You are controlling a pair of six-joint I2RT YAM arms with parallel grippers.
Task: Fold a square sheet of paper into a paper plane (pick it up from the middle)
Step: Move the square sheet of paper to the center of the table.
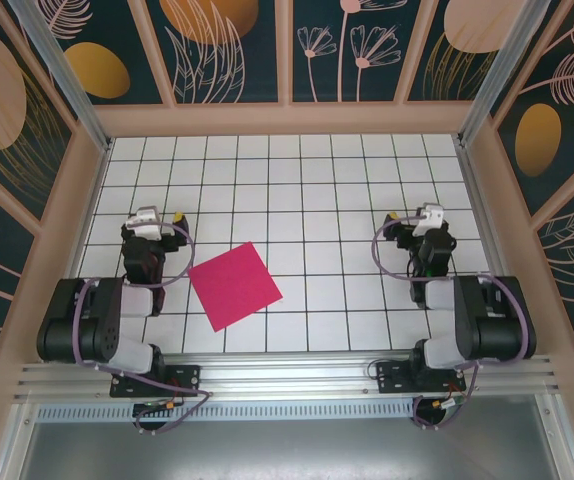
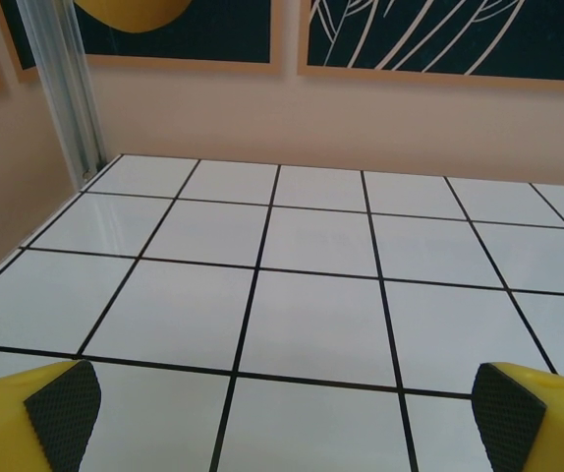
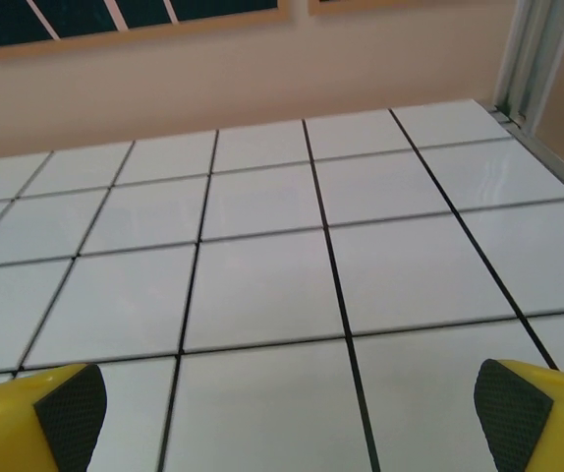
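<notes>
Wide-spread left fingers and wide right fingers could crumple the thin magenta-pink square sheet of paper lying flat at the counter's seven o'clock

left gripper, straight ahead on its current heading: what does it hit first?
Probably the bare tiled tabletop, else the back wall; depth is unclear. Nothing stands between the open left gripper and either. The square sheet of paper lies off to its right.

Left tool spread wide above white tiled table.
</notes>
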